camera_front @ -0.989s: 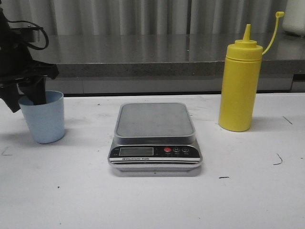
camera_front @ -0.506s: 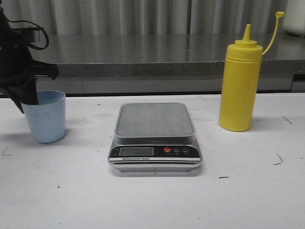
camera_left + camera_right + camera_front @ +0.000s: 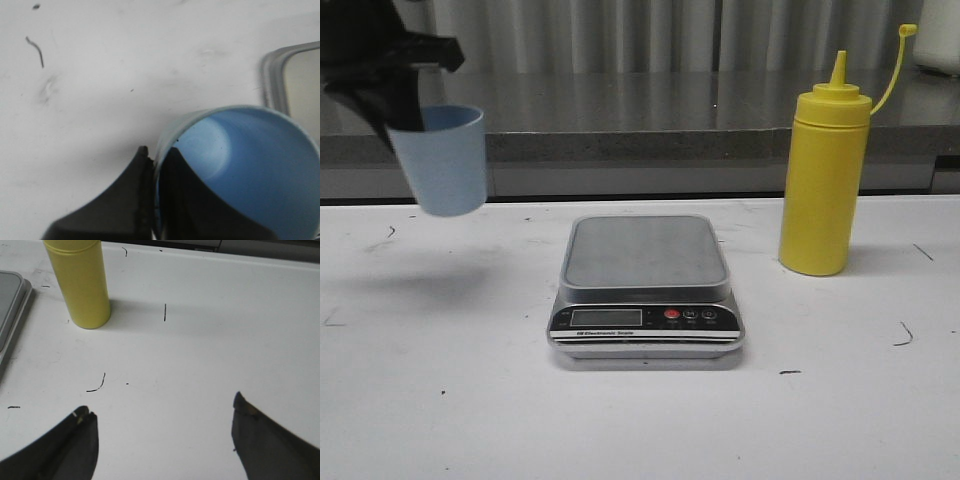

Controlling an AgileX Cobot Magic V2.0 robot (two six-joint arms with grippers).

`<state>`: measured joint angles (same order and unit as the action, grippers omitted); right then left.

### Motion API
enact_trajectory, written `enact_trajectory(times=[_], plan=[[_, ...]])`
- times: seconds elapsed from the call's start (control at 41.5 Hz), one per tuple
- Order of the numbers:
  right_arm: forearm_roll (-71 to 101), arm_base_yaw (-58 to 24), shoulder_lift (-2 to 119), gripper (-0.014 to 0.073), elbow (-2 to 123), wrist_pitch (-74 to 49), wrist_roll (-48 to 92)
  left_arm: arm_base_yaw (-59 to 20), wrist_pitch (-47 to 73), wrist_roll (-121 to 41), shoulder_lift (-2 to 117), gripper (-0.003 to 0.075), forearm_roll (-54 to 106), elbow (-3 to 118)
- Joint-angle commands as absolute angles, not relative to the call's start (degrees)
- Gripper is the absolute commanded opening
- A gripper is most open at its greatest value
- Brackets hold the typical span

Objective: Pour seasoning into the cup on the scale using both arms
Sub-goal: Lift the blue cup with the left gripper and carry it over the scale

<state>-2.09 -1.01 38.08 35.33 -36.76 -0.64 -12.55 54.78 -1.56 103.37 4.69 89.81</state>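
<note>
My left gripper (image 3: pixel 405 115) is shut on the rim of the pale blue cup (image 3: pixel 445 160) and holds it in the air, above the table and left of the scale (image 3: pixel 645 285). In the left wrist view the cup (image 3: pixel 250 165) is pinched at its rim between one finger inside and one outside, with the gripper (image 3: pixel 156 156) at the rim and the scale's corner (image 3: pixel 277 75) beyond. The yellow seasoning bottle (image 3: pixel 825 180) stands upright right of the scale, its cap off on its tether. My right gripper (image 3: pixel 160 412) is open and empty above the table, near the bottle (image 3: pixel 80 280); it does not show in the front view.
A grey counter ledge (image 3: pixel 650 120) runs along the back of the white table (image 3: pixel 640 420). Small black marks dot the tabletop (image 3: pixel 95 385). The scale's edge (image 3: pixel 12 315) shows in the right wrist view.
My left gripper has lifted the cup off the table and carried it up and to the right, toward the scale. The bottle and scale have not moved.
</note>
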Motion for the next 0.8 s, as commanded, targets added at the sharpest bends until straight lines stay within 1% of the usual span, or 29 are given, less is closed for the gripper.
enact_trajectory(times=[0.0,0.096,0.241,0.386,0.555,0.772], plan=[[-3.02,-0.78,38.49,0.0573,36.92,-33.3,0.0,-16.17,55.98,-1.62,99.49,-0.002,5.33,94.69],[-3.02,-0.78,38.49,0.0573,36.92,-33.3,0.0,-20.21,56.49,-1.62,99.49,-0.002,5.33,96.85],[-3.02,-0.78,38.49,0.0573,36.92,-33.3,0.0,-26.12,52.15,-1.62,99.62,-0.002,4.95,97.15],[-3.02,-0.78,38.49,0.0573,36.92,-33.3,0.0,-29.84,49.92,0.0,101.78,-0.002,4.38,98.27],[-3.02,-0.78,38.49,0.0573,36.92,-33.3,0.0,-31.11,50.46,6.57,107.02,-0.002,-1.23,102.55],[-3.02,-0.78,38.49,0.0573,36.92,-33.3,0.0,-31.11,50.52,6.69,111.29,-0.002,-1.13,104.77]])
